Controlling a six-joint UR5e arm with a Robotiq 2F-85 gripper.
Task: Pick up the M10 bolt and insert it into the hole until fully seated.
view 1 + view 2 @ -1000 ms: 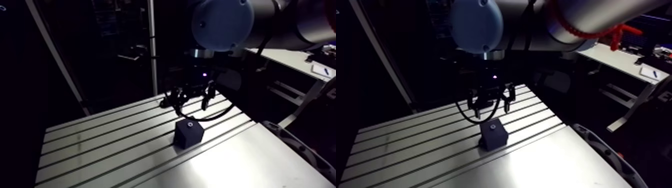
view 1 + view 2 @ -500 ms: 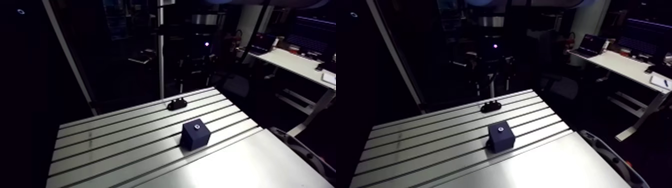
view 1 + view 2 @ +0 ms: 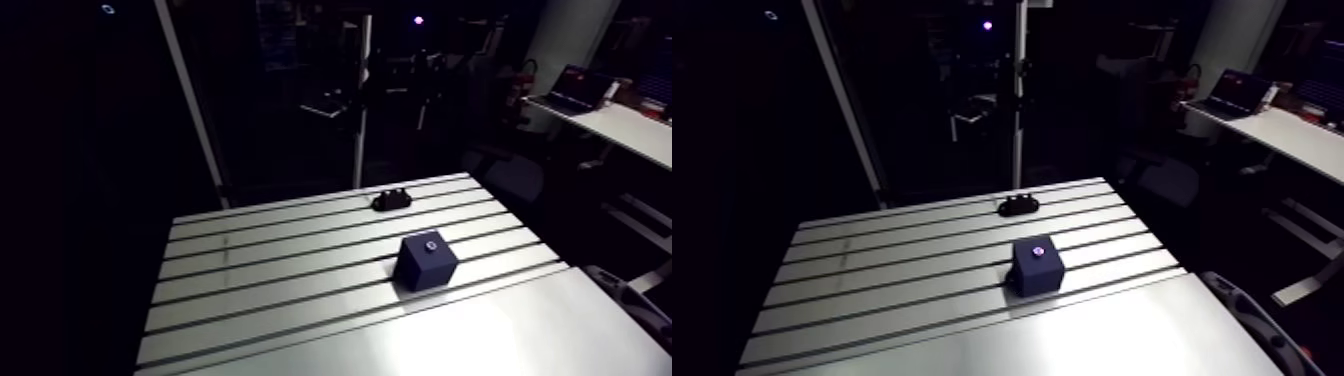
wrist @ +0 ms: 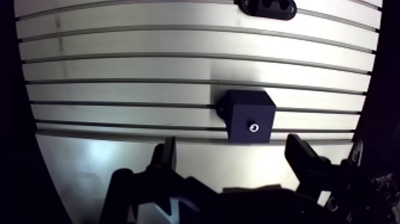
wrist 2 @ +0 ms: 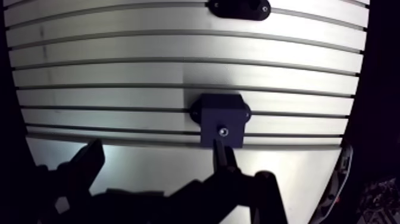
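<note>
- Tool (image 4: 232, 152) hangs over the bench with its two dark fingers (image 4: 165, 156) spread wide; nothing sits between them and it grips nothing.
- Just ahead of the fingertips, off towards the right-hand one, a dark cube block (image 4: 247, 113) stands on the slotted bench (image 4: 119, 65), set square to the slots.
- One hole (image 4: 253, 127) opens in the block's top face, and a small bright round spot shows in it.
- I judge that spot to be the head of the M10 bolt (image 3: 431, 246) sitting down in the hole, though it is too small to rule out a bare metal rim.
- No loose bolt shows anywhere on the visible bench.
- Well beyond the block, near the bench's far edge, lies a low black holder (image 4: 266, 7) with two recesses. Both look empty, but they are dark.
- Handling, as a judgement: such a bolt is stiff steel, light for this tool and not fragile. It is smooth and round, so it may roll on the bench or tilt in a two-finger pinch.
- The best hold would be across the head, or on the shank just under it, with the axis upright to meet the hole straight.
- If the head sits flush, little stands proud to grasp.
</note>
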